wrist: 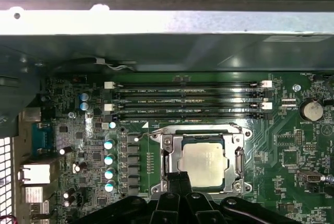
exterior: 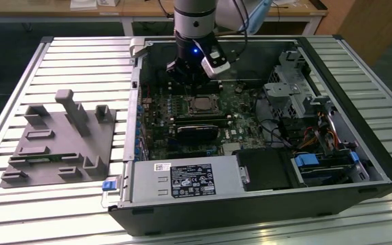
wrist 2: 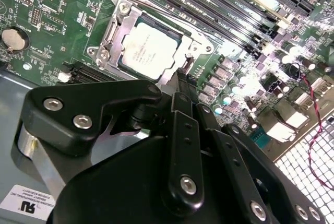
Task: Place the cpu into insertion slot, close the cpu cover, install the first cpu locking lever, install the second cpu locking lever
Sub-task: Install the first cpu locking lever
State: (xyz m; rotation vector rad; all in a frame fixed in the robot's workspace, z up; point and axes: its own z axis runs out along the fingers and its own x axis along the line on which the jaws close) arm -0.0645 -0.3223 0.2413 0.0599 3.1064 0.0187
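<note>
The cpu [wrist: 203, 164], a square chip with a dull silver top, lies flat in the insertion slot [wrist: 239, 162] on the green board. Around it sits the silvery cpu cover [wrist 2: 112, 32], lying down over the chip's edges. A thin wire lever [wrist: 148, 136] runs along the socket's side toward the memory slots. My gripper [wrist: 180, 178] hangs just above the opposite edge of the socket, its black fingers pressed together with nothing between them. Whether the tips touch the socket I cannot tell. In the exterior view the gripper [exterior: 192, 82] stands inside the open case over the cpu [exterior: 201, 105].
Long black memory slots [wrist: 185, 98] run beside the socket. The case wall [wrist: 156, 23] rises behind them. A black block [exterior: 196, 131], a labelled metal box [exterior: 182, 181] and a drive cage [exterior: 291, 97] crowd the case. A grey fixture plate [exterior: 59, 143] lies on the slatted table.
</note>
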